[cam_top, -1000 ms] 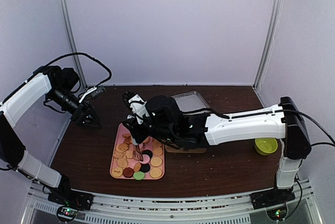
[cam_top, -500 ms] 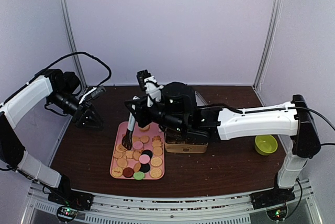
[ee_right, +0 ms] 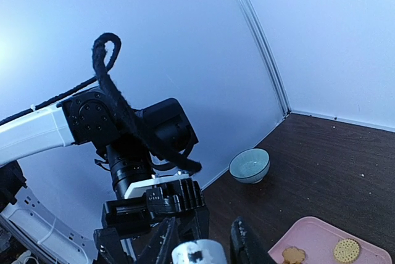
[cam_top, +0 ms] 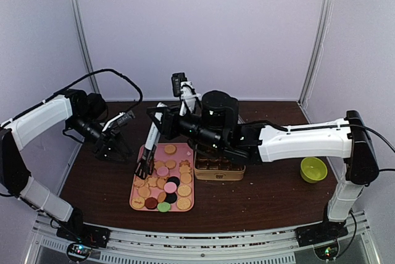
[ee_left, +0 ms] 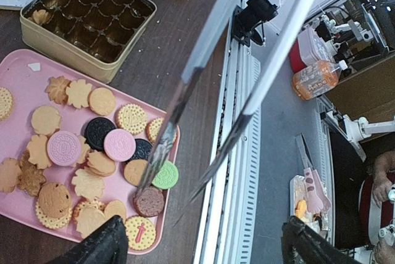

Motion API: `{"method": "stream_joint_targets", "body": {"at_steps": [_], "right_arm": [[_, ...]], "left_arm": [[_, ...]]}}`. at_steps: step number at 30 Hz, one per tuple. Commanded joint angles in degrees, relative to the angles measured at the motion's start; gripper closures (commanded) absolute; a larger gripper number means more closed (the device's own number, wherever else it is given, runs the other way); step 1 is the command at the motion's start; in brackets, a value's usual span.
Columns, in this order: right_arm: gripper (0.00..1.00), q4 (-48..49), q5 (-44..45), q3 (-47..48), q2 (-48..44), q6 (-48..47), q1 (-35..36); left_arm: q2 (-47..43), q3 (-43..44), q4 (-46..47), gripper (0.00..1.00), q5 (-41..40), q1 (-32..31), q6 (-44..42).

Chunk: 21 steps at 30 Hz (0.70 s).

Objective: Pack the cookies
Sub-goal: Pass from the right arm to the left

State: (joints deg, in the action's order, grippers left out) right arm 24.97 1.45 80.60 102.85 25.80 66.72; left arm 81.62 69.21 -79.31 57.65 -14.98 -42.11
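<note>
The cookies (cam_top: 162, 184) lie on a pink tray (cam_top: 137, 204); in the left wrist view they (ee_left: 119, 144) are tan, pink, black, green and dark red. A gold tin (cam_top: 219, 172) with brown cups stands right of the tray, and one tan cookie (ee_left: 41, 16) sits in it. My right gripper (cam_top: 170, 115) is shut on metal tongs (cam_top: 148, 150). The tongs hang slanted over the tray's left edge, with open, empty tips (ee_left: 154, 171). Their white end (ee_right: 197, 255) shows between my right fingers (ee_right: 244, 239). My left gripper (cam_top: 114, 148) is open and empty, left of the tray.
A silver lid (cam_top: 223, 116) lies behind the tin. A green bowl (cam_top: 313, 170) stands at the right, and a pale blue bowl (ee_right: 249, 165) stands near the left wall behind the left arm. The table's front rail (ee_left: 237, 153) runs beside the tray.
My right arm has lifted the tongs off the tray's cookies and swung them up and left. My left arm has moved right, closer to the tray.
</note>
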Motion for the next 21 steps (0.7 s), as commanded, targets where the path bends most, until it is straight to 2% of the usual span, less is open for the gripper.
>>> {"method": "stream_joint_targets", "body": {"at_steps": [1, 11, 21], "right_arm": [[0.71, 3.79, -1.71, -0.42, -1.39, 2.19, -0.57], [0.73, 5.26, -2.65, -0.88, -1.43, 3.48, -1.28], [0.74, 5.69, 0.01, 0.32, -1.23, 3.45, -1.70]], "left_arm": [[0.37, -0.48, 5.07, 0.12, -0.59, -0.49, 1.26], [2.12, -2.92, 8.47, 0.22, 1.51, -2.77, 3.38], [1.61, -3.30, 11.82, 0.29, 10.75, -3.29, 7.07]]}}
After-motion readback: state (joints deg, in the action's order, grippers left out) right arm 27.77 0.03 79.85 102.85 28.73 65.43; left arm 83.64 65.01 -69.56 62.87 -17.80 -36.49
